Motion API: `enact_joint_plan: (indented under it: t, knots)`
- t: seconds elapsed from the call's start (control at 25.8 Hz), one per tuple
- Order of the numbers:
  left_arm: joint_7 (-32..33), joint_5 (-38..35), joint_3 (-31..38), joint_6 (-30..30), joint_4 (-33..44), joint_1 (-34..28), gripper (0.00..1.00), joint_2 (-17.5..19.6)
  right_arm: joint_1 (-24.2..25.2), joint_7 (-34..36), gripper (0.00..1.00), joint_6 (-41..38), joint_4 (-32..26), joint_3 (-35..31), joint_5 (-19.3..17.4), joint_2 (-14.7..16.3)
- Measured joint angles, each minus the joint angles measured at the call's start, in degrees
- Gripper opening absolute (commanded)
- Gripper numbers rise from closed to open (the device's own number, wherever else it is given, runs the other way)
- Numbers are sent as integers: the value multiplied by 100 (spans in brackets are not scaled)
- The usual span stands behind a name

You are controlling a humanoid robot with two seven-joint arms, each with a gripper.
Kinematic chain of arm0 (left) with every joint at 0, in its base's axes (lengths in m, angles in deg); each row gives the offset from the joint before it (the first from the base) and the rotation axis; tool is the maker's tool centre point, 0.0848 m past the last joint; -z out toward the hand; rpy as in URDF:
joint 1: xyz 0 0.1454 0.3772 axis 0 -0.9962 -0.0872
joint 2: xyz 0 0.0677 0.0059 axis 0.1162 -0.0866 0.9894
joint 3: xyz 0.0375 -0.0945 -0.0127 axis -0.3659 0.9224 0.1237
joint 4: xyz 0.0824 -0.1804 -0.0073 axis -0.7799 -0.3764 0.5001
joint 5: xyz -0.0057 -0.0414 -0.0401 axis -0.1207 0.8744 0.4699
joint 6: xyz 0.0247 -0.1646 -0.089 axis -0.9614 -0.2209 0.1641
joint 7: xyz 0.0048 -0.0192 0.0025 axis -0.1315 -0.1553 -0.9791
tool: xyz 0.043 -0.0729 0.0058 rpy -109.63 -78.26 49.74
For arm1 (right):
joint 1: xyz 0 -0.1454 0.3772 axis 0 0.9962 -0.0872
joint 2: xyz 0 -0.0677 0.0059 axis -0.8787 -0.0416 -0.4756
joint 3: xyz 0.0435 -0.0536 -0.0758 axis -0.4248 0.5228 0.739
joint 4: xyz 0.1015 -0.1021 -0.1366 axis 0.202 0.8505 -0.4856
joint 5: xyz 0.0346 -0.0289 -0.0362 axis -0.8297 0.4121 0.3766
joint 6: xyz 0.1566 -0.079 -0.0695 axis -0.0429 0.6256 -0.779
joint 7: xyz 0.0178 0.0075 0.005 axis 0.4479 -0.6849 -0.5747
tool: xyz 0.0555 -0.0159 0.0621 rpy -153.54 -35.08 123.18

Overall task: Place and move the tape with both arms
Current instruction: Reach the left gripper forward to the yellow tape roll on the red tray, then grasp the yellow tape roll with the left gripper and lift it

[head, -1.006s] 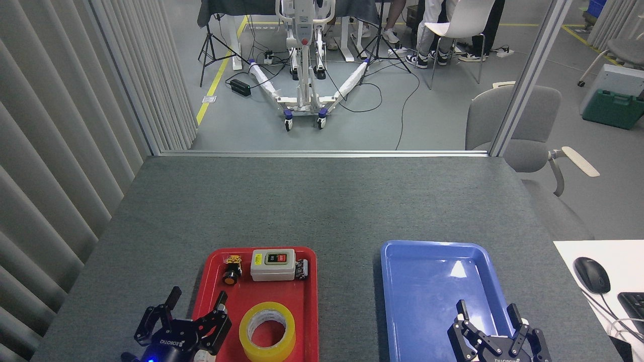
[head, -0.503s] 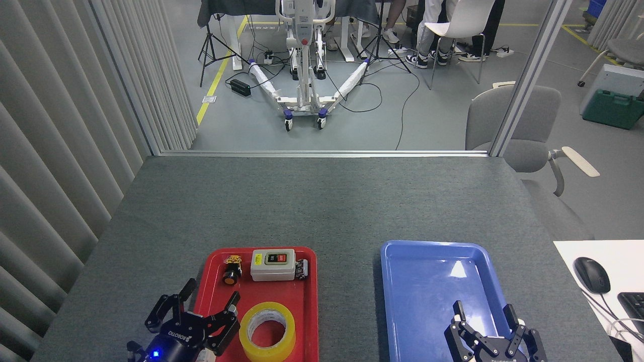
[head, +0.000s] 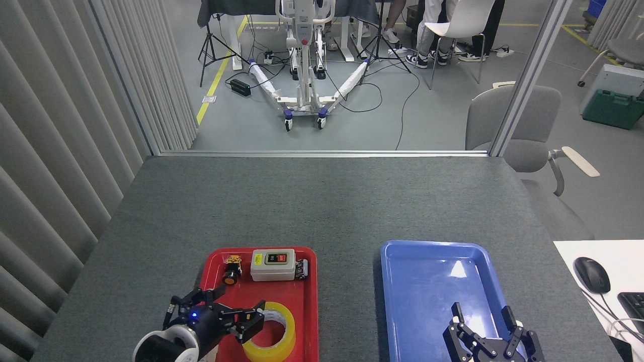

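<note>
left gripper [head: 236, 306] splayed, right gripper [head: 483, 319] spread

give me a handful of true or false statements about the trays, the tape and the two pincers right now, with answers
1. The tape lies in the red tray. True.
2. The blue tray holds a grey switch box. False: the blue tray holds nothing visible; the switch box sits at the far end of the red tray.
3. The left pincer is open, reaching over the tape. True.
4. The right pincer grips the tape. False: it is open over the near end of the blue tray, holding nothing.
5. The tape stands on edge. False: it lies flat, with its core opening facing up.
</note>
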Motion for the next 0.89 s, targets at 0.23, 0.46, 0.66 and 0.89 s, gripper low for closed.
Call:
enact_joint_plan:
  t: [0.23,0.46,0.66,0.89]
  knots:
    - [527,-74,-232,-20,-705,458,100,-125,-2,-7,100,-4,5,11,0,16]
    - [1772,-93,-261,-22,-1135,841,100,-65,-5,-10,100,-7,44,15,-4,25]
    - [2213,-108,-276,-27,-1290,981,81,-50,-14,-16,100,-7,89,12,-1,-5]
    - [2467,-173,-428,15,-1480,1053,0,-65,-18,-16,100,-10,112,2,9,-21]
